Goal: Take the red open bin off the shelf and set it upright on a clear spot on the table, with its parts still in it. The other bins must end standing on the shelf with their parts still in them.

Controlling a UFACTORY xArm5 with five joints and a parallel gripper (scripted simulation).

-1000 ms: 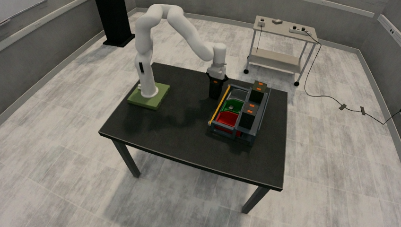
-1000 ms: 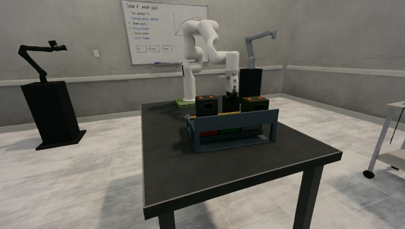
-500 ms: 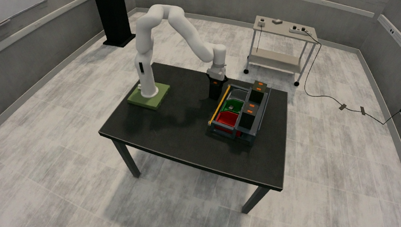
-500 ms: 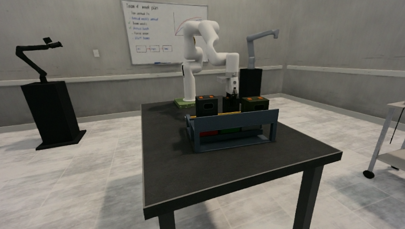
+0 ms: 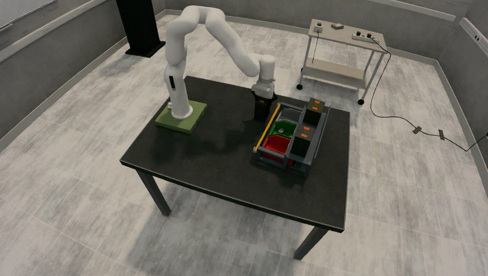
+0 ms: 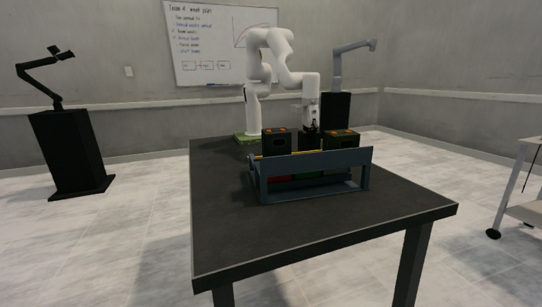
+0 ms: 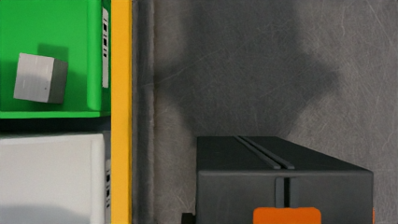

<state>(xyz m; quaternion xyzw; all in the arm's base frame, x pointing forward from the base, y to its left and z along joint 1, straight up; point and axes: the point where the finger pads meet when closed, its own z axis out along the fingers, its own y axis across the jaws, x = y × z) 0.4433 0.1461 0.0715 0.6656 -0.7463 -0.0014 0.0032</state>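
The red open bin [image 5: 276, 143] [image 6: 279, 178] sits on the lower level of the blue-grey shelf [image 5: 309, 161] [image 6: 311, 161], at its near end in the top view. Beside it stand a green bin [image 5: 283, 127] [image 6: 307, 175] [image 7: 47, 28] holding a grey cube [image 7: 39, 77], and a pale grey bin [image 5: 290, 114] [image 7: 47, 173]. My gripper [image 5: 263, 102] [image 6: 309, 128] is shut on a black lidded box [image 5: 261, 111] [image 6: 307, 139] [image 7: 280, 182] with an orange latch. It holds the box low over the table [image 5: 212, 136] [image 7: 234, 70], just outside the shelf's yellow front bar [image 5: 267, 127] [image 7: 120, 112]. The fingers are hidden in the wrist view.
Two more black lidded boxes [image 5: 314, 111] [image 5: 301, 140] [image 6: 276, 141] [image 6: 340, 139] stand on the shelf's upper level. The arm's green base plate [image 5: 181, 119] is at the table's far left. A white cart [image 5: 342, 51] stands on the floor behind the table.
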